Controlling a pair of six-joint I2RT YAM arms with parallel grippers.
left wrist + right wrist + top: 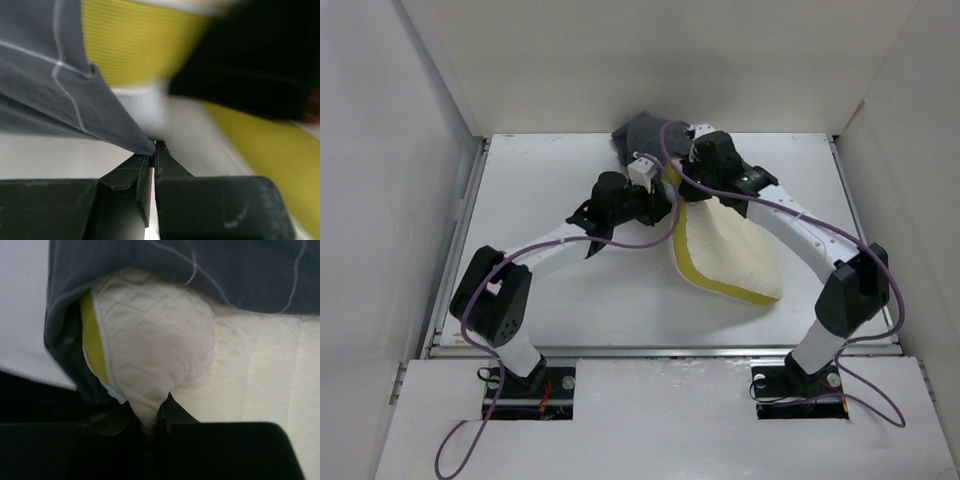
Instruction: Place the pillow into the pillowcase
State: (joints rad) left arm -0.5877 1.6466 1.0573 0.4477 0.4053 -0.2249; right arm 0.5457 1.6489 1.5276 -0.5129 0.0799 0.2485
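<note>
On the white table [560,300] the large cream-yellow quilted pillow [730,255] lies right of centre, its far end tucked into the dark grey checked fabric pillowcase [642,135] at the back. The right gripper [150,409] pinches a fold of the pillow, jaws nearly together — the left gripper [154,147] is closed tight on the pillowcase's edge.

The pillowcase [640,135] hides one end of the pillow [730,255] (blurred in the left wrist view).
</note>
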